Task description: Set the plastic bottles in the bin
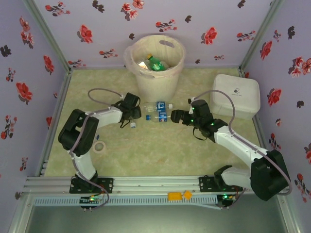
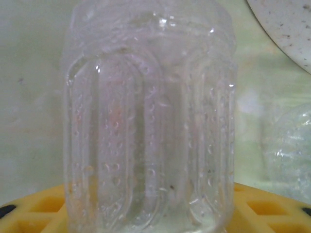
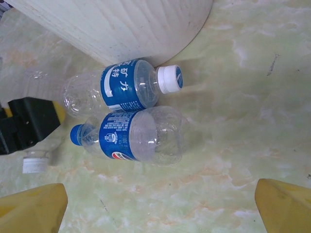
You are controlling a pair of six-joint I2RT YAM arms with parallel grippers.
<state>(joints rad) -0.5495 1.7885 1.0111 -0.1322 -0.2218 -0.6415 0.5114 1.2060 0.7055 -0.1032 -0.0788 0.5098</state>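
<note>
Worktop (image 1: 146,145): two blue-labelled bottles, white-capped (image 3: 124,87) and blue-capped (image 3: 131,136). They lie side by side at the foot of the bin (image 1: 158,80), long axes left-right.
Right gripper (image 1: 174,116): spread wide, just right of them, the free arm.
Left gripper (image 1: 136,115): clamped on one clear bottle (image 2: 148,121).
Bin: one green bottle (image 1: 156,63), perhaps more.

Bin (image 1: 155,82) sits back-centre on the bench (image 1: 160,155), with an inner bottle (image 1: 156,63) lying in it. Rear bottle (image 1: 158,105) lies at the bin's front base, and front bottle (image 1: 158,117) is just before it, alongside. Left end effector (image 1: 135,116) is front-left of the bin, right end effector (image 1: 172,116) front-right, the two bottles between them. Box (image 1: 236,94) is right of the bin. Tape roll (image 1: 100,147) is well front-left.
</note>
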